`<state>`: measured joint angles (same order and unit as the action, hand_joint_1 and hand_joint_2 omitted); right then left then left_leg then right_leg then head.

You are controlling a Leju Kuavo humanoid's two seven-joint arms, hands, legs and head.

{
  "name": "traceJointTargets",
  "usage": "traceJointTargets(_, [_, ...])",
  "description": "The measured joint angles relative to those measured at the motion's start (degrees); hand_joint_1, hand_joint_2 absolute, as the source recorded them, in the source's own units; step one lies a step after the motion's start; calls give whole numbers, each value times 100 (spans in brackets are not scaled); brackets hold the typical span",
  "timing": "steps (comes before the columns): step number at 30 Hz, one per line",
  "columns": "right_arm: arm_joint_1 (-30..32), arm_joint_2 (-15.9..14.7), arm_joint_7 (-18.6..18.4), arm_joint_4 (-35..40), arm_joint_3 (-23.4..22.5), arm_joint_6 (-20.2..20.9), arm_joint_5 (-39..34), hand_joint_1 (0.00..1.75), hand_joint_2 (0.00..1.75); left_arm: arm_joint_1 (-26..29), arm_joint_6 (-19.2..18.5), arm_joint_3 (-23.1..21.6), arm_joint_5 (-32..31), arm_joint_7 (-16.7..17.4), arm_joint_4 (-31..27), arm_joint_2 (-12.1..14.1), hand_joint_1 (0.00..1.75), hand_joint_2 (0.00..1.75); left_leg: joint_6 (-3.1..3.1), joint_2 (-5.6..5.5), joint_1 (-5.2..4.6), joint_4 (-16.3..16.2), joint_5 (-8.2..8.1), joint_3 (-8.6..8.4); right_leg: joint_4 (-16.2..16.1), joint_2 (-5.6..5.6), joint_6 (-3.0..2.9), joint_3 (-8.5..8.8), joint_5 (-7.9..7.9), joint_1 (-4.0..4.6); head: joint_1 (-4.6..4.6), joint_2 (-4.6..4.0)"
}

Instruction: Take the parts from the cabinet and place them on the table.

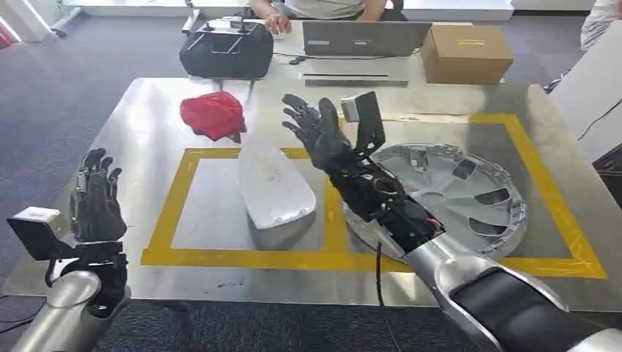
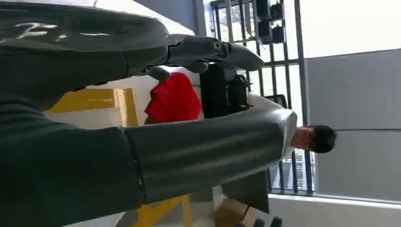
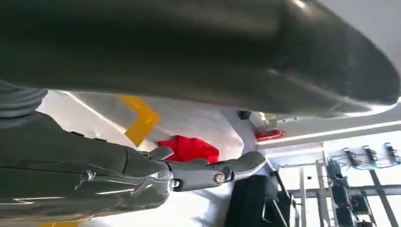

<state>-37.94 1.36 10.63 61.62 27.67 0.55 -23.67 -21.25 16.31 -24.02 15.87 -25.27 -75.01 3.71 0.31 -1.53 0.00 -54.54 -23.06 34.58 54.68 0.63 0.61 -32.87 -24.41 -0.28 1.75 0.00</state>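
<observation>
Two silver parts lie on the metal table (image 1: 147,110) inside a yellow tape rectangle (image 1: 183,183). One is a long curved shell (image 1: 273,187) on the left; the other is a round wheel cover (image 1: 469,194) on the right. My right hand (image 1: 323,136) hovers above the table between them, over the wheel cover's left rim, with fingers spread and nothing in it. My left hand (image 1: 95,202) is raised at the table's front left corner, fingers apart and empty. In both wrist views the hands (image 2: 142,156) (image 3: 118,175) hold nothing.
A red cloth (image 1: 214,114) (image 2: 172,99) (image 3: 189,149) lies behind the shell. Further back stand a black bag (image 1: 226,50) (image 2: 222,92), a laptop (image 1: 365,37) and a cardboard box (image 1: 466,53). A person (image 1: 315,9) sits behind the laptop.
</observation>
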Motion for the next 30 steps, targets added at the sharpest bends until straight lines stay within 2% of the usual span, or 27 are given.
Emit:
traceJointTargets(5, [581,-245,-424,1286,-96,-214,295,0,0,59,70,26,-107,26,-35,24,0,0,-4,1,0,1,-5,-1,0,5,1,0,-1,0,2,0])
traceJointTargets(12, [1132,-387,-556,2324,-83,-258,411,0,0,138,177,29,-312,59,-188,26,0,0,-5,1,0,3,-5,-2,-1,4,1,2,-2,3,0,0])
traceJointTargets(18, [1506,-510,-599,2764,-31,-376,308,0,0,209,219,29,-474,103,-354,24,0,0,-5,1,0,4,-5,-1,-1,4,1,2,-2,2,2,0])
traceJointTargets(30, [1610,-564,-580,3026,20,-348,308,0,0,222,225,29,-546,103,-483,15,0,0,-5,2,0,3,-5,-2,-1,3,1,3,-2,2,2,0])
